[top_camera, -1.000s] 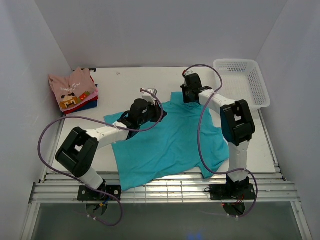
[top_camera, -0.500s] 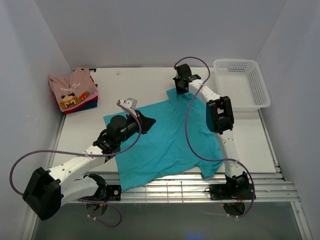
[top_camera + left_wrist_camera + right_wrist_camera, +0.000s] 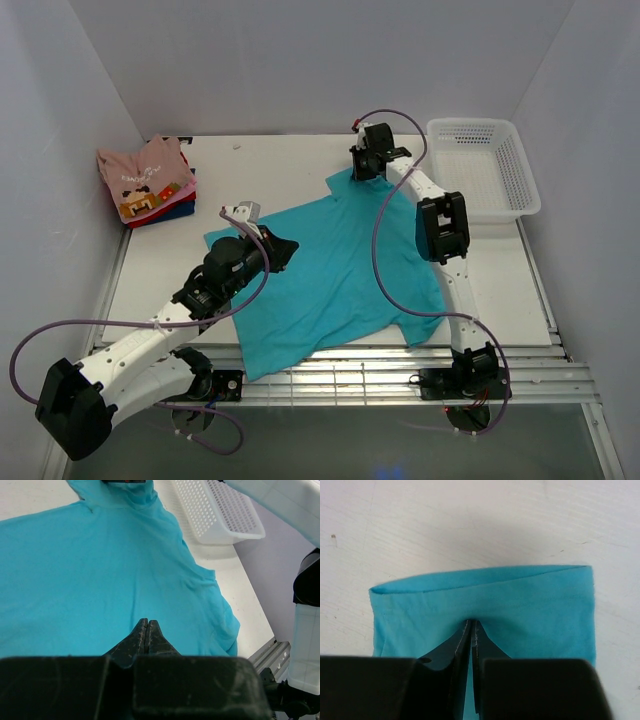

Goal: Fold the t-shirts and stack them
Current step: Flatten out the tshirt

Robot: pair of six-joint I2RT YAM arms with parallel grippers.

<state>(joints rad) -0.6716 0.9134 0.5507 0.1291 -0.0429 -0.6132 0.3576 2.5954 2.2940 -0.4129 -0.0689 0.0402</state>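
One teal t-shirt lay spread on the bench, not yet folded. The right pincer was almost shut, pinching its far sleeve. The left pincer was shut tight over it, holding nothing I could see. Flattening seemed the step; folding next needs both pincers on edges. Three folded t-shirts sat piled far left. There was one basket.

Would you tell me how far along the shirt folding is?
Done: a folded stack sits far left. In hand: the teal t-shirt lies spread, unfolded; the right claw pinches its far sleeve, the left claw is shut above it. Left: folding and stacking it.
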